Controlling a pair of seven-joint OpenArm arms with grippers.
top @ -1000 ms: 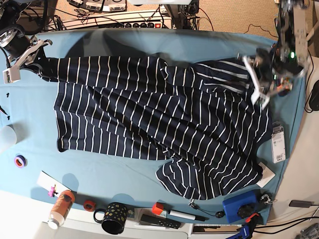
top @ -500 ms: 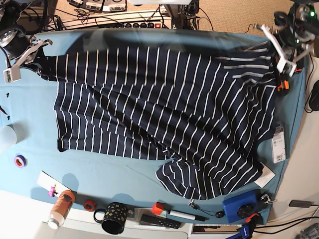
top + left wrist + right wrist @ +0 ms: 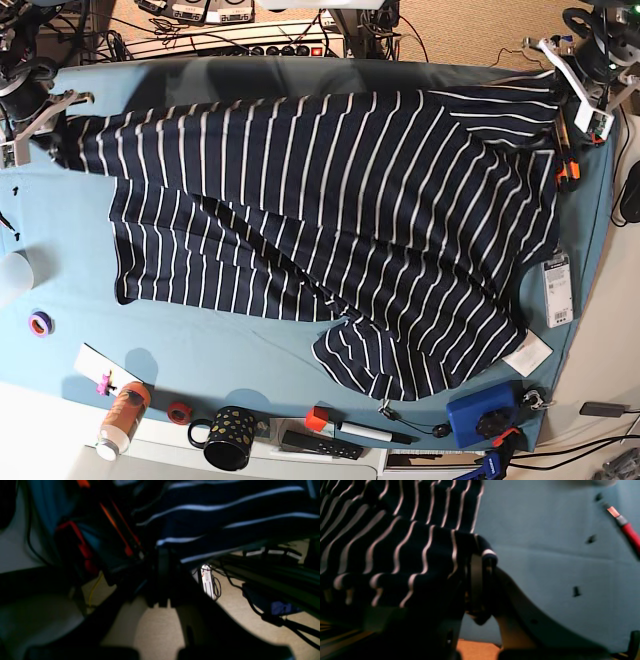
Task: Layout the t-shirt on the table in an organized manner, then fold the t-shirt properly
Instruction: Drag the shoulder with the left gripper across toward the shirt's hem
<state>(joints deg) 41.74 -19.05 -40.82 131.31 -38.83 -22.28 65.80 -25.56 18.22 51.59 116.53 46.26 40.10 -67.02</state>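
Observation:
The navy t-shirt (image 3: 330,220) with thin white stripes lies spread across the teal table (image 3: 250,355), its far edge pulled taut between both grippers. My left gripper (image 3: 578,88) is at the far right corner, past the table edge, shut on the t-shirt (image 3: 225,512); in its wrist view the gripper (image 3: 161,555) pinches a striped edge above the floor. My right gripper (image 3: 40,120) is at the far left, shut on a bunched corner of the t-shirt (image 3: 395,555), and the wrist view shows the gripper (image 3: 480,560) high over the table (image 3: 545,555). The near part of the shirt is still rumpled, with a folded flap.
Along the front edge stand an orange bottle (image 3: 122,415), a black dotted mug (image 3: 232,437), a remote (image 3: 320,443), a marker (image 3: 365,432) and a blue box (image 3: 480,415). A purple tape roll (image 3: 40,323) lies front left. A white tag (image 3: 558,288) and an orange clamp (image 3: 567,165) sit at the right edge.
My left gripper has carried its shirt corner back and right to the far right corner. The folded top part has opened out flat. My right gripper has shifted slightly left.

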